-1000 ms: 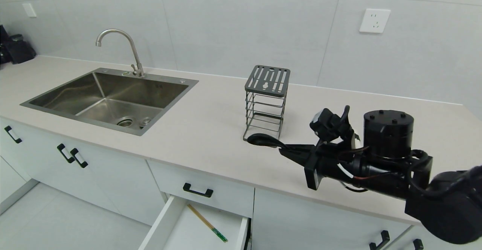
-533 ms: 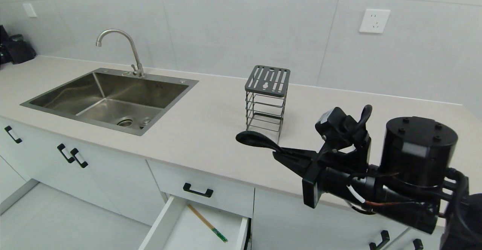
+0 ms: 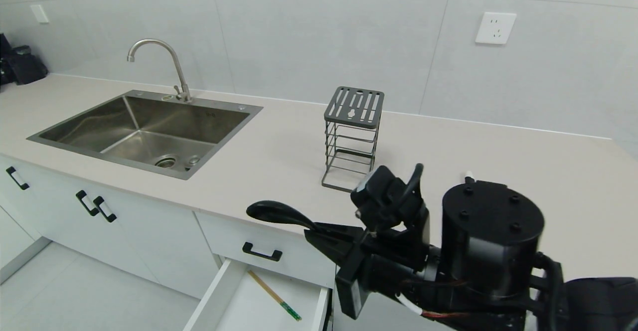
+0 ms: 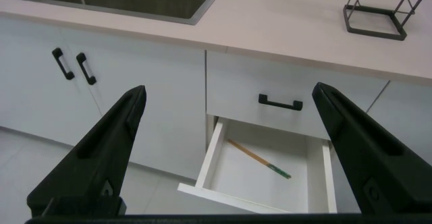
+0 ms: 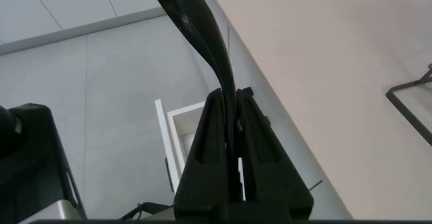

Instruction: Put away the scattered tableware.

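The black spoon is off the desk, gripped by its handle in the right end effector, which is clenched on it. The spoon hangs in the air just past the desk's front edge, over the drawer fronts, its bowl pointing to the robot's left. In the right wrist view the spoon runs straight out from between the closed fingers.

Below the front edge an open drawer holds a single chopstick lying slantwise on its floor.

The left end effector is released, its fingers spread wide, facing the cabinet fronts and the open drawer.

On the desk, a dark wire rack stands upright toward the back edge. A steel sink with a faucet is set in near the desk's left end.
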`<state>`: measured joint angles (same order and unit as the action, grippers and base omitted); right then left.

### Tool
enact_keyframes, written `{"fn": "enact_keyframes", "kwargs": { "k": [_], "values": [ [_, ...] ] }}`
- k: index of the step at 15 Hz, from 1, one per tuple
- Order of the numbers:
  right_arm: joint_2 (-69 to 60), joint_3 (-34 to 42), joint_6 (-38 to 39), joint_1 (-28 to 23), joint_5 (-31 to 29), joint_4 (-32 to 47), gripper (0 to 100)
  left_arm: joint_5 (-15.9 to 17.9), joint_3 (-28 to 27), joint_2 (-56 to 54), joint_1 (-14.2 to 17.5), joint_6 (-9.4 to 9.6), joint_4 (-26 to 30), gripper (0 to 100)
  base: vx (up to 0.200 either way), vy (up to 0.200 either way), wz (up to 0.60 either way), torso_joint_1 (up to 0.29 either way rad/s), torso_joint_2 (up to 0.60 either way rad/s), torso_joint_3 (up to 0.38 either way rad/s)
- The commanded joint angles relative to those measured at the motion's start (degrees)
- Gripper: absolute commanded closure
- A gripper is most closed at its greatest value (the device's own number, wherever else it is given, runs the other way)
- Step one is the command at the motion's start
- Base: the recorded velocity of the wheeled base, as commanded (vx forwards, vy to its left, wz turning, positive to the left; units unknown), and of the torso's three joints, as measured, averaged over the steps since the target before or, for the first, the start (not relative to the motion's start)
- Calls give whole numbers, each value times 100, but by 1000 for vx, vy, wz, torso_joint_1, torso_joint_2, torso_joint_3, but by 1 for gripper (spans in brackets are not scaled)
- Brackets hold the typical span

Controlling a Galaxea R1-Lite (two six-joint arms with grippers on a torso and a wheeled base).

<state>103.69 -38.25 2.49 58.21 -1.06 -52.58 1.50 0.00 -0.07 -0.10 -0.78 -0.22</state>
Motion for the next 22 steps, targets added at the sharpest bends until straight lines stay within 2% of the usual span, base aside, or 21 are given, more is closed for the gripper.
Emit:
{"fn": "enact_keyframes", "kwargs": {
  "k": [1, 3, 7, 10, 13, 19, 22],
  "values": [
    [547, -174, -73, 76, 27, 11, 100, -1, 0, 7, 1, -1, -4, 0, 0, 0, 0, 0, 0, 0],
    [740, -393, -293, 41, 150, 20, 100, -1, 0, 7, 1, -1, -4, 0, 0, 0, 0, 0, 0, 0],
    [740, -226, -416, 59, 141, 20, 100, -1, 0, 7, 1, -1, -4, 0, 0, 0, 0, 0, 0, 0],
    [846, -226, -820, 235, 141, 28, 100, -1, 0, 7, 1, -1, -4, 0, 0, 0, 600, 2, 1, 2],
    [810, -218, -794, 349, 115, 20, 100, -1, 0, 7, 1, -1, -4, 0, 0, 0, 600, 4, 1, 1],
    [837, -376, -715, 393, 115, 20, 100, -1, 0, 7, 1, -1, -4, 0, 0, 0, 0, 0, 0, 0],
    [907, -719, -671, 393, 88, 222, 100, -1, 0, 7, 1, -1, -4, 0, 0, 0, 0, -186, 382, 181]
  ]
}}
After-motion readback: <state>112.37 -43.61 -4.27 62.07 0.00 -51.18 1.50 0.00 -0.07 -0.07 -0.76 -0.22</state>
